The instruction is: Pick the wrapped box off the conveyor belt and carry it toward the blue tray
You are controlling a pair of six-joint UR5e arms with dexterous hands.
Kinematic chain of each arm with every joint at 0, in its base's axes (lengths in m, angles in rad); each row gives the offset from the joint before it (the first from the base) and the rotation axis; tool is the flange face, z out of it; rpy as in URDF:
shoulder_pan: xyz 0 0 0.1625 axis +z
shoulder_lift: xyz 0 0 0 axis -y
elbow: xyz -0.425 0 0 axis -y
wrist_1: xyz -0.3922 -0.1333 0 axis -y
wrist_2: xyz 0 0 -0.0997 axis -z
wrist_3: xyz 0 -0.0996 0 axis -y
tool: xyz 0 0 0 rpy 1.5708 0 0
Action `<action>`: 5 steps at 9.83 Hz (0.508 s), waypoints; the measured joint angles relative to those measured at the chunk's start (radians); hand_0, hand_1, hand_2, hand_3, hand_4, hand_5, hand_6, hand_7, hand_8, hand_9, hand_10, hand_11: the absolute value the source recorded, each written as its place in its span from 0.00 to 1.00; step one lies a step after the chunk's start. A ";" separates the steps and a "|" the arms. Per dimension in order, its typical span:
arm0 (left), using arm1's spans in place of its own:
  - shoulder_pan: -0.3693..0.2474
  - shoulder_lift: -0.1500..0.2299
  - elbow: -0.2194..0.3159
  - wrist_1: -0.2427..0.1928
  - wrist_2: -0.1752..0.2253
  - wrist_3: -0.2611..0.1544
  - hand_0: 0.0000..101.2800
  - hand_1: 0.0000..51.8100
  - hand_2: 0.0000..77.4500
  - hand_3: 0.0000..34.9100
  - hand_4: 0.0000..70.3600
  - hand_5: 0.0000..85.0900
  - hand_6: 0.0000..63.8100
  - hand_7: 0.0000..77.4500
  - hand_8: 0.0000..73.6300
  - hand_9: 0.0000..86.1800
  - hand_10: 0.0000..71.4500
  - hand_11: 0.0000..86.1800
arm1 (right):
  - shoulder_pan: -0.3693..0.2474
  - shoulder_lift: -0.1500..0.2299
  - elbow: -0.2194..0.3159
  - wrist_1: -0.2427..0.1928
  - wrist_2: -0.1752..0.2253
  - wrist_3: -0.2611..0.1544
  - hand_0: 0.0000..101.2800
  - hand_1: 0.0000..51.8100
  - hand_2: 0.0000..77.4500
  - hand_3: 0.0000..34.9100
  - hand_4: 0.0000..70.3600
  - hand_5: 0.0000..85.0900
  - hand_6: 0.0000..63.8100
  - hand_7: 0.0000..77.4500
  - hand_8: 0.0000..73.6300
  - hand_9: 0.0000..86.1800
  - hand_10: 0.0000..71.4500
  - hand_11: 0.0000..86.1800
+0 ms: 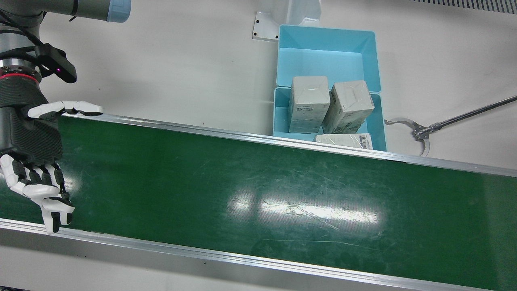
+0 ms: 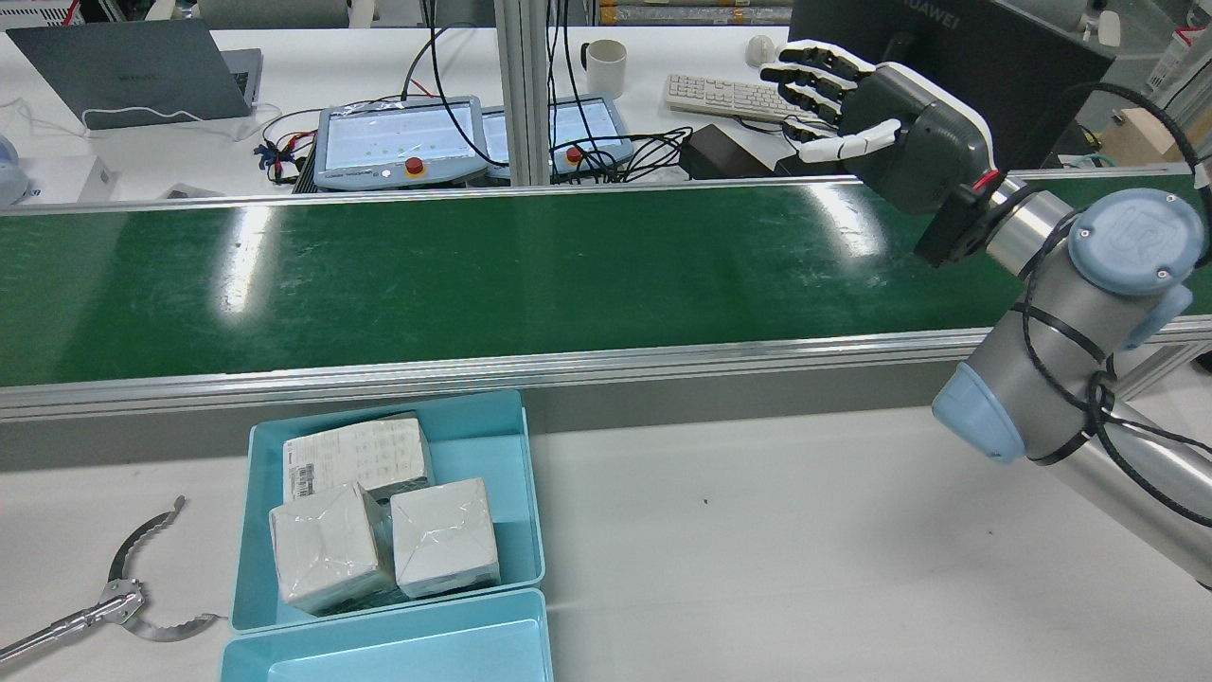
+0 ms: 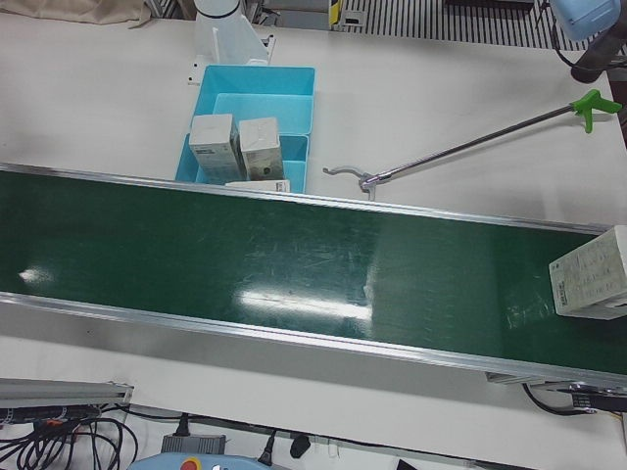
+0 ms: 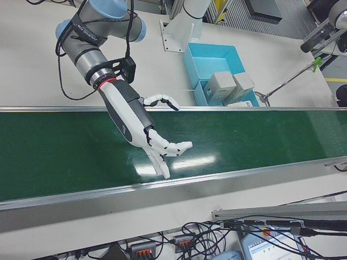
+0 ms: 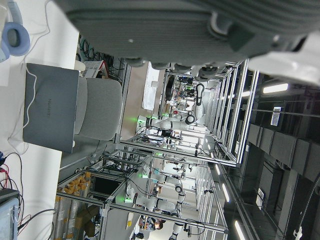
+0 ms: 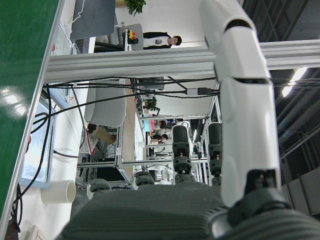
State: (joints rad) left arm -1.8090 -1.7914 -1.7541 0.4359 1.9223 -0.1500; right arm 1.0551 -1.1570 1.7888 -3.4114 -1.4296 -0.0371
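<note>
We see the right hand (image 4: 142,131) stretched out above the conveyor belt (image 1: 258,190) near its right-arm end, palm turned sideways, its white-and-black fingers (image 1: 44,194) spread apart and holding nothing; the thumb reaches over the belt's robot-side rail in the front view. Its silver arm with pale blue joint caps slants down from the pedestal side. The left hand (image 5: 200,30) shows only as a blurred grey ribbed mass at the top of its own camera, so we cannot tell how its fingers stand. The wrapped box (image 3: 591,274), a pale rectangular carton in glossy film with printed text on its side, lies on the belt at the far left-arm end, nearer the robot-side rail, its long axis roughly across the belt and slightly skewed. The belt is dark green, smooth, scuffed and shiny. The blue tray (image 1: 282,121), hard light-blue plastic, sits on the white table against the robot-side rail and holds three more film-wrapped boxes (image 1: 309,103). A metal reacher tool (image 1: 420,131) lies beside it.
</note>
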 joint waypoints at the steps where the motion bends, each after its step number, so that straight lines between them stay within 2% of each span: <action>1: 0.000 0.000 0.000 0.000 0.000 0.000 0.00 0.00 0.01 0.00 0.00 0.01 0.00 0.00 0.00 0.00 0.01 0.00 | -0.002 -0.001 0.000 0.000 0.000 -0.001 0.50 0.35 0.20 0.60 0.15 0.35 0.06 0.28 0.00 0.05 0.00 0.01; 2: 0.000 0.000 0.000 0.000 0.000 0.000 0.00 0.00 0.01 0.00 0.00 0.01 0.00 0.00 0.00 0.00 0.01 0.00 | -0.005 -0.002 0.001 0.000 -0.003 -0.001 0.50 0.34 0.23 0.66 0.15 0.37 0.06 0.32 0.00 0.08 0.00 0.02; 5: 0.000 0.000 0.000 0.000 0.000 0.000 0.00 0.00 0.01 0.00 0.00 0.01 0.00 0.00 0.00 0.00 0.01 0.00 | -0.012 -0.012 0.002 0.003 -0.025 -0.001 0.50 0.34 0.23 0.65 0.16 0.36 0.06 0.32 0.00 0.08 0.00 0.02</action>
State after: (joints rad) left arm -1.8090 -1.7914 -1.7542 0.4359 1.9222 -0.1500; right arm 1.0428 -1.1694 1.7903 -3.4088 -1.4545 -0.0379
